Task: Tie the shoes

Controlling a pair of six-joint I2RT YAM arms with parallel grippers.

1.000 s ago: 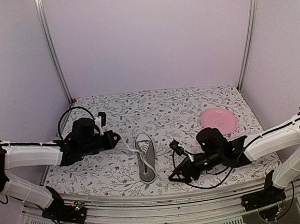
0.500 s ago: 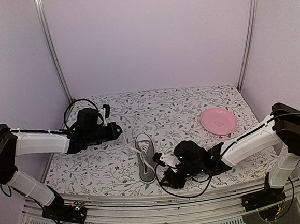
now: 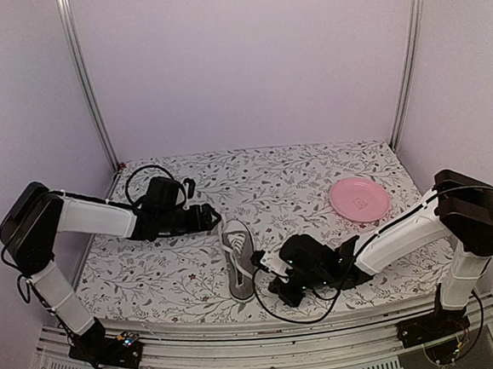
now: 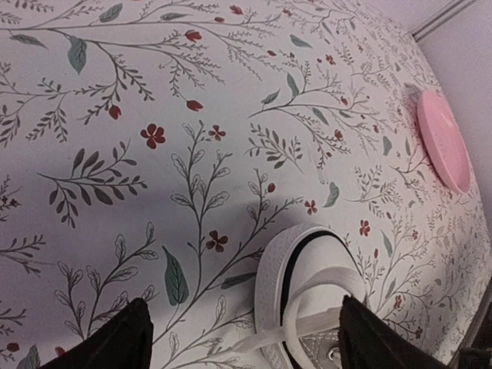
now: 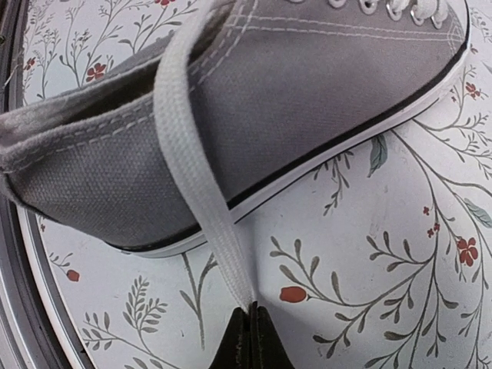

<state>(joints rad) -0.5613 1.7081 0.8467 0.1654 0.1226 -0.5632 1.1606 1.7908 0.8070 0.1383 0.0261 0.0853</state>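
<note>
Grey shoe (image 3: 239, 258) near the table's (image 3: 313, 166) front edge; its white lace (image 5: 192, 154) is being pinched by the clenched right gripper (image 5: 247, 338), while the left gripper (image 3: 210, 217) is opening at its toe

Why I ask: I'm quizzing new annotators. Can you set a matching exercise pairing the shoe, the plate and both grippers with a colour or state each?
Things:
1. shoe
2. plate
3. left gripper
4. right gripper

Colour or state:
a. pink
b. shut on the white lace
c. grey
d. open

Pairs: 1-c, 2-a, 3-d, 4-b
</note>
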